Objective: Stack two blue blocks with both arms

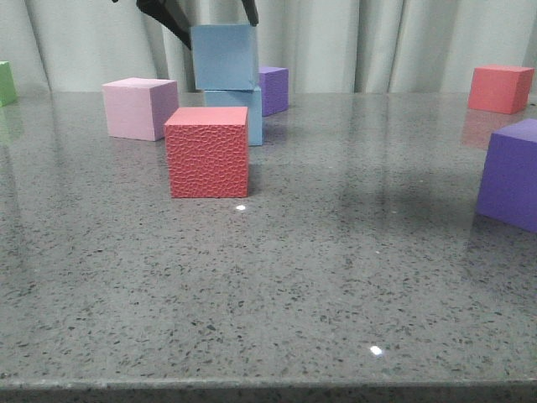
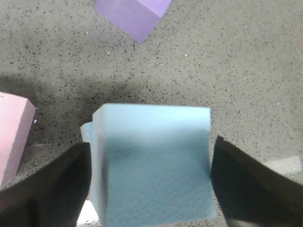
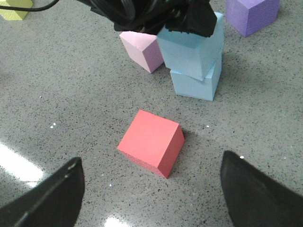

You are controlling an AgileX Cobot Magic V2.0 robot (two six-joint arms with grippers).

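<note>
No writing, brand or label can be read on any block or on the arms. The table (image 1: pixel 336 277) is a grey speckled stone-like slab, glossy enough to catch small light glints, and pale pleated curtains (image 1: pixel 377 42) hang behind it.

Two sky-blue blocks are in view. The upper blue block (image 1: pixel 223 56) sits on the lower blue block (image 1: pixel 243 113), turned slightly so its edges do not line up with the one beneath. The left gripper (image 2: pixel 149 175) has its dark fingers (image 2: pixel 52 189) on opposite sides of the upper block; whether they press it or stand just off it cannot be told.

The right gripper (image 3: pixel 151 189) hangs over the table with its fingers (image 3: pixel 255 189) spread wide apart and nothing between them; below it lies a red block (image 1: pixel 207 152), just in front of the blue stack.

A second red block (image 1: pixel 500 88) stands far right. There is one pink block (image 1: pixel 139 107) left of the stack, two purple blocks, one (image 1: pixel 273 90) behind the stack and one (image 1: pixel 510 174) at the right edge, and one green block (image 1: pixel 7 82) at the far left.
</note>
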